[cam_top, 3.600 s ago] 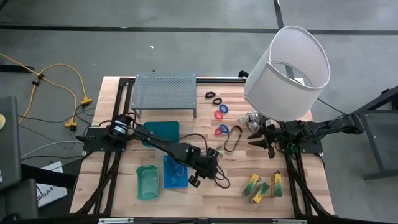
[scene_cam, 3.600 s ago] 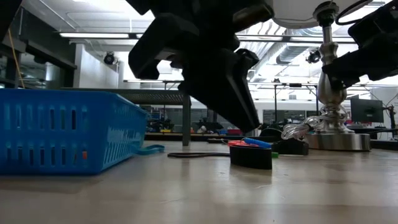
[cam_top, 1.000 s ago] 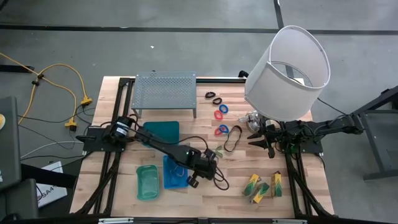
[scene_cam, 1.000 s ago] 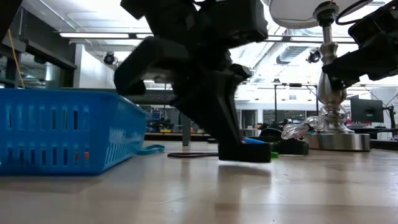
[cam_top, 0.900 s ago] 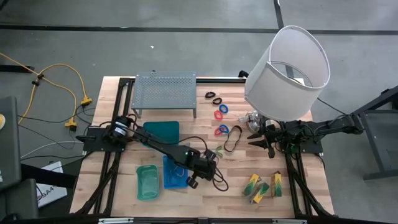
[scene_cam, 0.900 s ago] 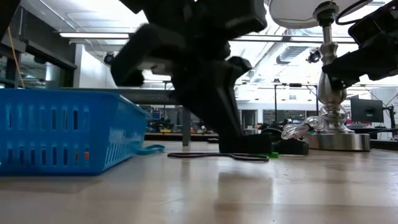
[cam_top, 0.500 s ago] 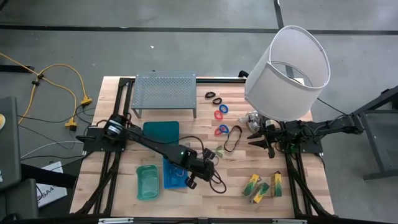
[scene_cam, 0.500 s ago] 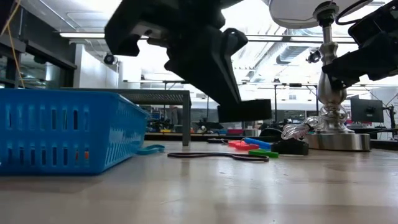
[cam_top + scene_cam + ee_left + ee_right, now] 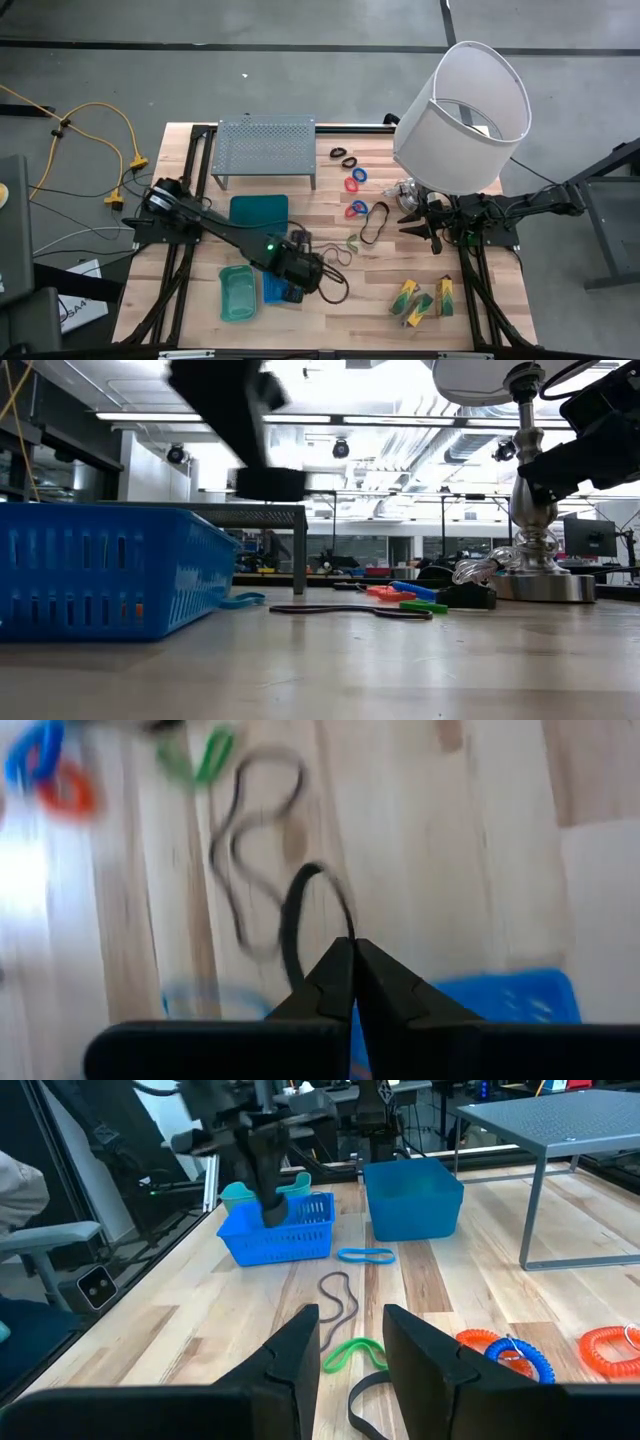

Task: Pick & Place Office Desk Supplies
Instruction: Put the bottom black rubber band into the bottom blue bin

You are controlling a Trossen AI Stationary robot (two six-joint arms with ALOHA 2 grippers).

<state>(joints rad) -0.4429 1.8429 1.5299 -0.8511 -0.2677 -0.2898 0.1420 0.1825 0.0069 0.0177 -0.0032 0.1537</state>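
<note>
Since a moment ago, the left gripper has swung from the bare worktop to above the blue basket, clenched on a black band dangling over the basket. Right gripper waits half-open by the lamp.

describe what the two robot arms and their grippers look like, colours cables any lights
Both arms are dark, near-black, jointed links. The left arm shows a small green light partway along and black cable looping by its wrist. The left gripper has two black fingers tapering to a point. The right arm is matte black too; the right gripper has tapering black fingers.
</note>
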